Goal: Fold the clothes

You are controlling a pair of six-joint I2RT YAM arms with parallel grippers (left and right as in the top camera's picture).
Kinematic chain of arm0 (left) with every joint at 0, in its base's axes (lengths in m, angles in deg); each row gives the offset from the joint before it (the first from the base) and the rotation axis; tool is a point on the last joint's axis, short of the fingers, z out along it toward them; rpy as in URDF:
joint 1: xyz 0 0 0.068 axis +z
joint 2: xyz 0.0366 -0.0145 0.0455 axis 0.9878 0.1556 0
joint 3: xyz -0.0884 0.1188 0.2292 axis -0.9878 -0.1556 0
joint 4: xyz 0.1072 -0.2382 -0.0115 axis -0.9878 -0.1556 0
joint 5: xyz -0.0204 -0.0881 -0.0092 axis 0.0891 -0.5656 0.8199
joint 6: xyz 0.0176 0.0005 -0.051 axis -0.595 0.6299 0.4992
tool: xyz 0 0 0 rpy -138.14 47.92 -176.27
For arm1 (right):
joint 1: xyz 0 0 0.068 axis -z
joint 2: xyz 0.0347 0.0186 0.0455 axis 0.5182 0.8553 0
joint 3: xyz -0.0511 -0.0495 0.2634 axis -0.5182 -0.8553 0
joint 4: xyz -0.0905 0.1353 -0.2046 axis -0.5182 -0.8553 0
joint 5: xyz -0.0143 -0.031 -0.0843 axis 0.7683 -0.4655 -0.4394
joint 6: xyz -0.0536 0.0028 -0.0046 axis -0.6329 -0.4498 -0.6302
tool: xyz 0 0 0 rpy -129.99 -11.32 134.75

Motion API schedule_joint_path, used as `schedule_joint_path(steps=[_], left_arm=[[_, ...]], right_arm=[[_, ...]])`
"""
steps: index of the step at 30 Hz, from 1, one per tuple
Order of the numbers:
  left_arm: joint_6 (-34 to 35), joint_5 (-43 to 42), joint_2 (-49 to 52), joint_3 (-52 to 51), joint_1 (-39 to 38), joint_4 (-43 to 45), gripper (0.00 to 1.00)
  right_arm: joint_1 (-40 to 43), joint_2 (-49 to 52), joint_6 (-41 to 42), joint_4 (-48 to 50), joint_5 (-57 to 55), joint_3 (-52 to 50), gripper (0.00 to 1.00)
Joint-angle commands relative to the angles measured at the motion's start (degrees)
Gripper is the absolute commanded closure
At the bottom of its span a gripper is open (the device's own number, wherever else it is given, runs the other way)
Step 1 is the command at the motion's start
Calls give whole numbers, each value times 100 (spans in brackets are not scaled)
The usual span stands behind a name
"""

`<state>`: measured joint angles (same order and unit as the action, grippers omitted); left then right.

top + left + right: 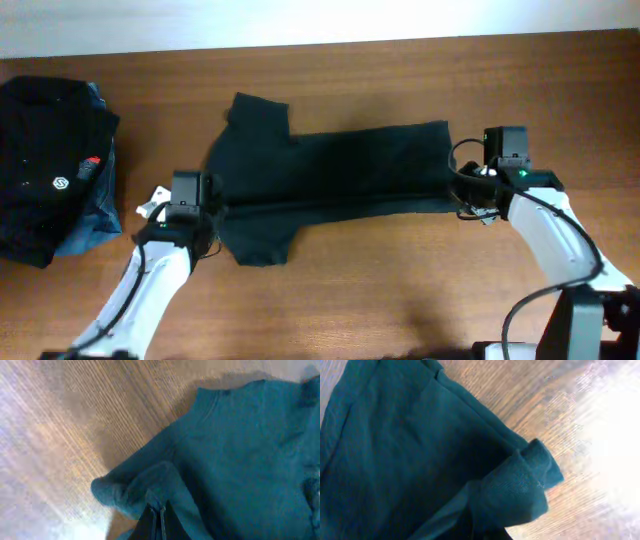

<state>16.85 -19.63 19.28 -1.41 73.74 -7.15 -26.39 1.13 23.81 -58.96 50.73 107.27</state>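
Overhead: black T-shirt [340,165] is held partly raised at middle of tabletop [400,290]. L gripper [205,205] pinched tight on its left-end fabric; R gripper [462,185] likewise clamped on right end.

The T-shirt [340,165] is soft, matt cloth; the table [400,280] is grained wood, perhaps with a slight sheen.

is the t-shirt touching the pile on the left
No, the t-shirt lies apart from the pile, with bare table between them.
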Motion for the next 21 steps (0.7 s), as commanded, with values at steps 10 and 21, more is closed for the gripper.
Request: schedule_joint_path(steps=[10,21], left_arm=[[-568,234,706,-4,46,1676,100],[-654,330,706,98,46,1971,99]], right_arm=[[-109,693,-295,728,-273,2,96],[-109,693,-297,1139,-278,2,96]])
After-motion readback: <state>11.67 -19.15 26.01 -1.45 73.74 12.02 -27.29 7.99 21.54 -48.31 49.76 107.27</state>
